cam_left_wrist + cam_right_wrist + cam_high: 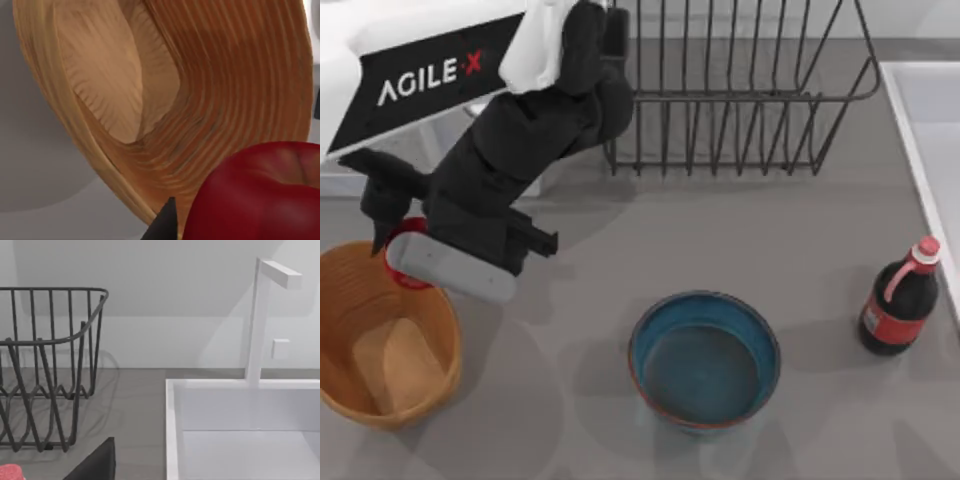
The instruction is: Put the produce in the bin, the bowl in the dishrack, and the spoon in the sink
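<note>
Produce (260, 192), a glossy red rounded fruit, is held over the far rim of the woven bin (350, 290) at the table's left, and in the top view only a sliver of red is seen beneath the left arm's wrist. The left gripper (405, 262) is taken to be closed around the fruit, though its fingers are largely hidden by the arm from above, and just one dark tip is caught in the left wrist view, so the firmness of the hold cannot be judged. The chief risk is judged to lie in the release point: the fruit appears to sit above the basket's edge rather than its tan floor, so if it is let go now it could strike the rim, bounce and roll away across the grey table (620, 260). A light basket could also be tipped or pushed by a gripper lowered too far against its wall. The teal bowl (704, 360) stands well apart at the table's middle, with a dark red-capped bottle (898, 300) near the right edge; a loose fruit rolling that way could end up against either. The dishrack (740, 90) waits at the back and the white sink (240, 440) at the right, both unused so far. The right arm is parked off to the right, facing the sink and its faucet (260, 320).
</note>
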Robot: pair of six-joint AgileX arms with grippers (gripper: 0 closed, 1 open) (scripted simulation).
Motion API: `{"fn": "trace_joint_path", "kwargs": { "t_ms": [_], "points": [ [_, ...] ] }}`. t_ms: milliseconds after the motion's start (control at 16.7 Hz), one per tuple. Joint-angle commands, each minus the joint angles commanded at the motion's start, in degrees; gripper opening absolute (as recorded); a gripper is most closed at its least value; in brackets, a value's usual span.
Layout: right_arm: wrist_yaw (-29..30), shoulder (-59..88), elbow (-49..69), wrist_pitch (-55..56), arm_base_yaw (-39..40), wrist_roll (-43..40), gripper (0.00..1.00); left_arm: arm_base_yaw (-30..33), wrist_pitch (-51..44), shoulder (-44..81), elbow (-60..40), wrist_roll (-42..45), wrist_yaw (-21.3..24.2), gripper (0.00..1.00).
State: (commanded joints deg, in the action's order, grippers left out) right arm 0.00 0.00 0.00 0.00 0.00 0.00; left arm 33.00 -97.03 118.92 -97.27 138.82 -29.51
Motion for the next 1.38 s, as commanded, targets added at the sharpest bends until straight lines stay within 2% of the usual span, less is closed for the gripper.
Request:
{"fn": "trace_joint_path", "kwargs": {
  "t_ms": [360,720,1380],
  "points": [
    [0.0,0.0,0.0,0.0,0.0,0.0,1.0,-3.55,10.37,-4.6,16.22,3.18,-1.86,0.0],
    [0.0,0.0,0.0,0.0,0.0,0.0,1.0,-4.0,11.96,-5.27,17.99,3.86,-2.19,0.0],
    [0.0,0.0,0.0,0.0,0.0,0.0,1.0,-4.0,11.96,-5.27,17.99,3.86,-2.19,0.83]
  ]
}}
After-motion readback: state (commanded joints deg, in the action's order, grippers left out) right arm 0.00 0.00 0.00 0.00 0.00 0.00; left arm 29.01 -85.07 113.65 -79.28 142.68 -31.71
